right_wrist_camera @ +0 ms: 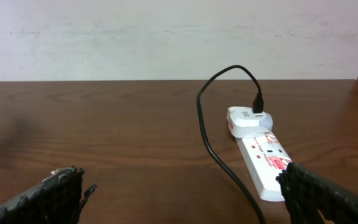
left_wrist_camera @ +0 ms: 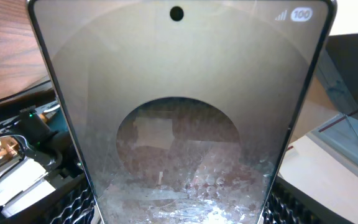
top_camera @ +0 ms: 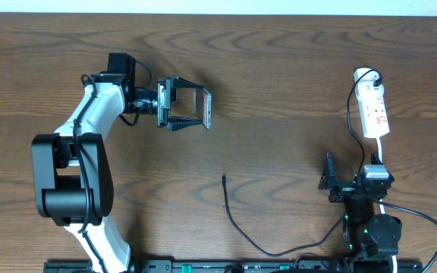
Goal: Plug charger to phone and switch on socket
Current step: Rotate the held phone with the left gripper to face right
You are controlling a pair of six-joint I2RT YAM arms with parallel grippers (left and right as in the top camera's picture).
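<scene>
Phone (left_wrist_camera: 179,112) clamped in left gripper (top_camera: 192,108), right gripper (right_wrist_camera: 182,180) spread wide, facing socket (right_wrist_camera: 265,160) with charger (right_wrist_camera: 258,104) plugged in

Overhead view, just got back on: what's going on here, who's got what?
The left claw holds the phone, screen facing its wrist camera. The charger lies on the table, its plug tip free mid-table, well apart from the phone, so the phone is not plugged in yet. The right claw hangs open near the socket, holding nothing; whether the socket is switched on cannot be told.
</scene>
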